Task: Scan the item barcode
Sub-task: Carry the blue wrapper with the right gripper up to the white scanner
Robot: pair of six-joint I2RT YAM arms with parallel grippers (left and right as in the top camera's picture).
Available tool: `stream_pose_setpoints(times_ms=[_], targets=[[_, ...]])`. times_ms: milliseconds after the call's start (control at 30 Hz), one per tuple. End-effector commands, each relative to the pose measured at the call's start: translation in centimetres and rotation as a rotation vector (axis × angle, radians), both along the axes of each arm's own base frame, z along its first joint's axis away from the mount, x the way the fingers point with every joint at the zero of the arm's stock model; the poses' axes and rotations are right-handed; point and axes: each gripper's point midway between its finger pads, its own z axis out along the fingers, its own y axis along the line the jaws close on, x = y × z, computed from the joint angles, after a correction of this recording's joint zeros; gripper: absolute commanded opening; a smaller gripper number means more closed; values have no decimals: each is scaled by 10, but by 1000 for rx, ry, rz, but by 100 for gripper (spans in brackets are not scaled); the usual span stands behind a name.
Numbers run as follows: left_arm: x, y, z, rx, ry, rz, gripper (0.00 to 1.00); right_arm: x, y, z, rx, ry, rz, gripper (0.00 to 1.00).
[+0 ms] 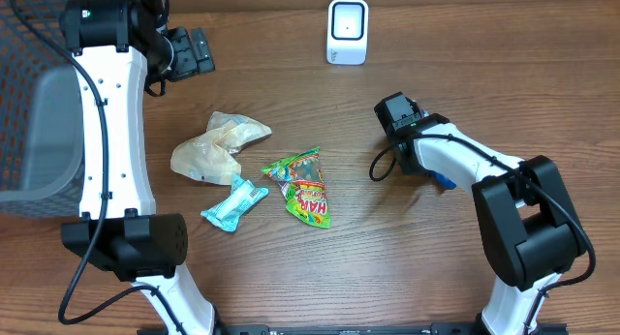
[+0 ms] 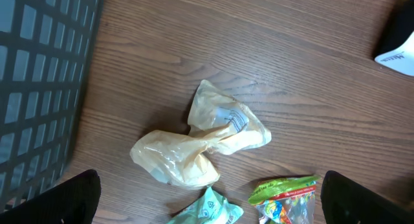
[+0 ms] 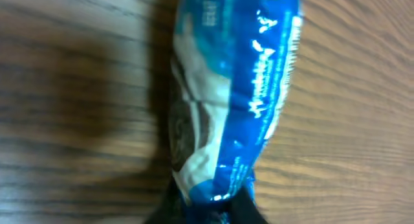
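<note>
Because the right gripper point(image 3: 207, 214) clamps just one end of the blue packet point(image 3: 233, 75), low over the surface point(image 1: 387, 277) and well apart from the scanner point(image 1: 347, 30), its slick wrapper could slip or twist the barcode away, while the left gripper point(image 1: 197, 51) gapes empty.

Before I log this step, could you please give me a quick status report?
Left gripper open, by basket. Right gripper shut on blue packet. Scanner at far edge, nothing between.

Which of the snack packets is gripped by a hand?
The blue plastic packet, pinched in the right hand; the crumpled tan bag, teal packet and green bag lie loose on the table.
</note>
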Motion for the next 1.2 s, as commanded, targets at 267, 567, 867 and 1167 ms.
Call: stream_pose_setpoints(times_ms=[267,567,867,1167], targets=[[-1,0,-1,12,5,-9,100,-6,76,39,420,165,5,4],[-1,0,-1,12,5,-9,100,1,145,92,787,220,99,4],[-1,0,-1,12,5,-9,100,31,90,138,84,-237,48,4],[-1,0,-1,12,5,-9,100,8,121,229,-428,-655,148,4]])
